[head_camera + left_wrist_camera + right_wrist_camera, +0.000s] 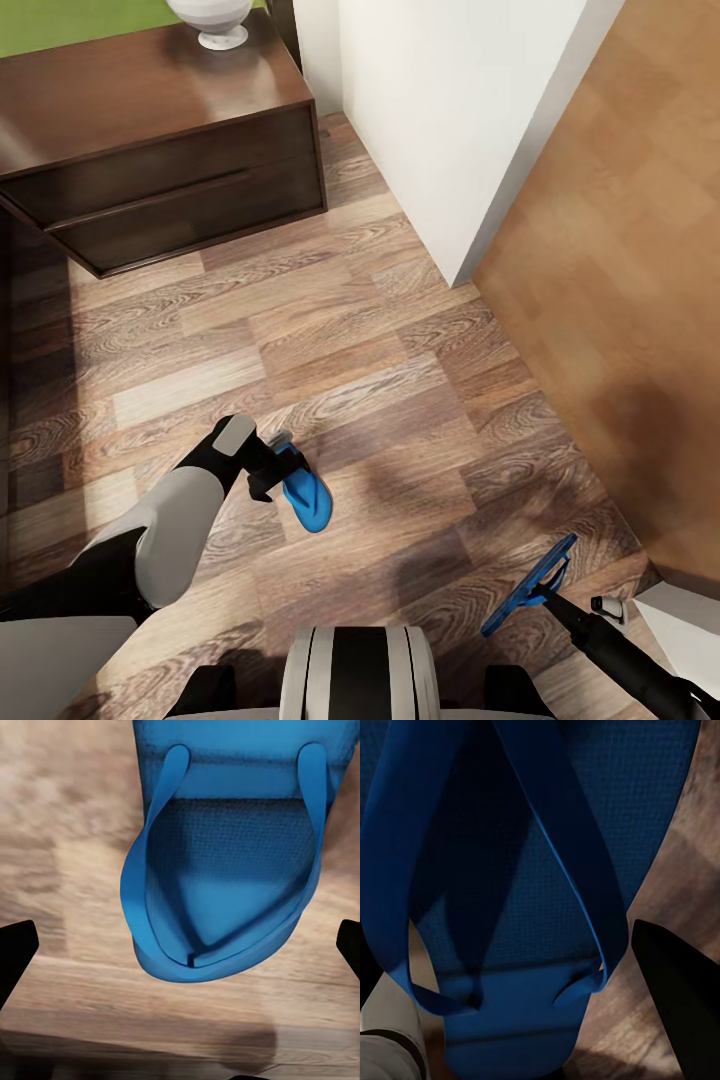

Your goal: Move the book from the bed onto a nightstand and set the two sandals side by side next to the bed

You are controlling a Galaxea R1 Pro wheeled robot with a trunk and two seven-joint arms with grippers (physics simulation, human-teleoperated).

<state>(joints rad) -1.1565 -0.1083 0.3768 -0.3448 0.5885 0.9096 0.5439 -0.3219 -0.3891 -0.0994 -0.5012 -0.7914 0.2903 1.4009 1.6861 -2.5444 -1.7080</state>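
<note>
Carrying one bright blue flat flip-flop (303, 492) above the wood-plank floor (380, 330) left of centre, our left gripper (268, 468) sits by it; whether it grips, we cannot tell. Our right gripper (560, 598) clasps the other blue sandal (530, 585) near right, so we should probably set both level, parallel and close together.

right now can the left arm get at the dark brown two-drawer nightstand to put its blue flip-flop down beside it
Probably not without driving closer. The left gripper hovers with its bright blue flip-flop low over the wood-plank floor, and a wide stretch of bare planks separates it from the dark brown two-drawer nightstand. Nothing blocks the way.
</note>
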